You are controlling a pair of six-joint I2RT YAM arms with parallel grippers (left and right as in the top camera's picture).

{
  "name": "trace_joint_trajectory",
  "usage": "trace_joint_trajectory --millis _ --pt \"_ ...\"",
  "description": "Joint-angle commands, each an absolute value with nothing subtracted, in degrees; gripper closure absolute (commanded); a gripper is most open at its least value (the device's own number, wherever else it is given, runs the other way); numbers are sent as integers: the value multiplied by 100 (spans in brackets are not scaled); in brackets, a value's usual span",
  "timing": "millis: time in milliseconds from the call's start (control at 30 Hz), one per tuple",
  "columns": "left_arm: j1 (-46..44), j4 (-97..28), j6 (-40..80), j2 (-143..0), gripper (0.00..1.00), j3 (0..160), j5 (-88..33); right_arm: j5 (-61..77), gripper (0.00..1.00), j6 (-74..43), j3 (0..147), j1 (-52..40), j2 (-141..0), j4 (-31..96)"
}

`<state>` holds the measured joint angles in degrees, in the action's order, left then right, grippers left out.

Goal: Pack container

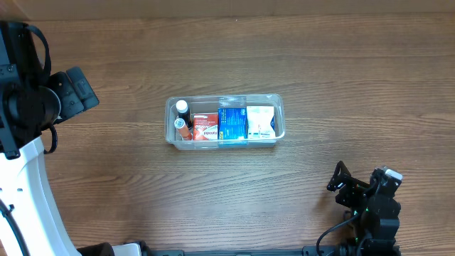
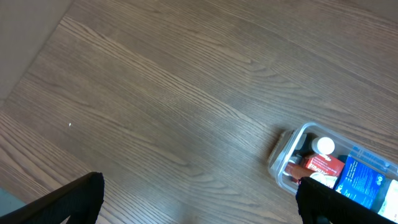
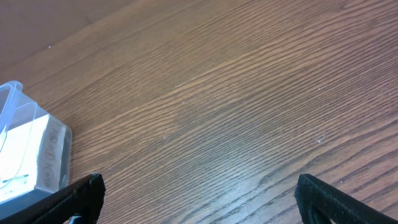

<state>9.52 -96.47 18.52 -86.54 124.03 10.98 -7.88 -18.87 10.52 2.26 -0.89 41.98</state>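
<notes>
Starting at the left gripper (image 2: 199, 183), its two black fingers (image 2: 78, 199) peek in at the bottom corners of its camera view, wide apart, with nothing held between them. Only the tips show; the rest is cut off. The right gripper (image 3: 199, 182) looks the same in its own view: two fingers (image 3: 336, 200) spread wide, holding nothing, mostly cut off by the bottom edge. From above, the left one is near the left edge and the right one is near the bottom right corner, both well away from the container (image 1: 206, 104). The container sits in the middle of the brown table (image 1: 320, 57). It holds three boxes side by side: one red box (image 1: 205, 126), one blue box (image 1: 232, 122) and one white box (image 1: 259, 121). At its left end stands one bottle (image 1: 182, 106) with a white cap. Next to the bottle is a small orange thing (image 1: 180, 124) that is hard to make out. The right wrist view shows just one corner of the container.
</notes>
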Motion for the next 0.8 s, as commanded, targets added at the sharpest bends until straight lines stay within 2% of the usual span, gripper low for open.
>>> trace_joint_trajectory --millis 0,333,500,633,767 --pt "974 -9644 1933 -8680 0 12455 1090 -786 0 -1916 945 231 -16 4165" --pt "974 -9642 1933 -8678 0 12455 1090 -786 0 -1916 945 231 -16 4165" --pt "972 -9642 1933 -8130 0 12280 1090 -786 0 -1916 945 231 -16 4165" --pt "972 -9603 1927 -6991 0 10978 1166 -786 0 -1916 945 231 -16 4163" --pt "958 -8060 1852 -5968 0 9279 1199 -786 0 -1916 945 231 -16 4165"
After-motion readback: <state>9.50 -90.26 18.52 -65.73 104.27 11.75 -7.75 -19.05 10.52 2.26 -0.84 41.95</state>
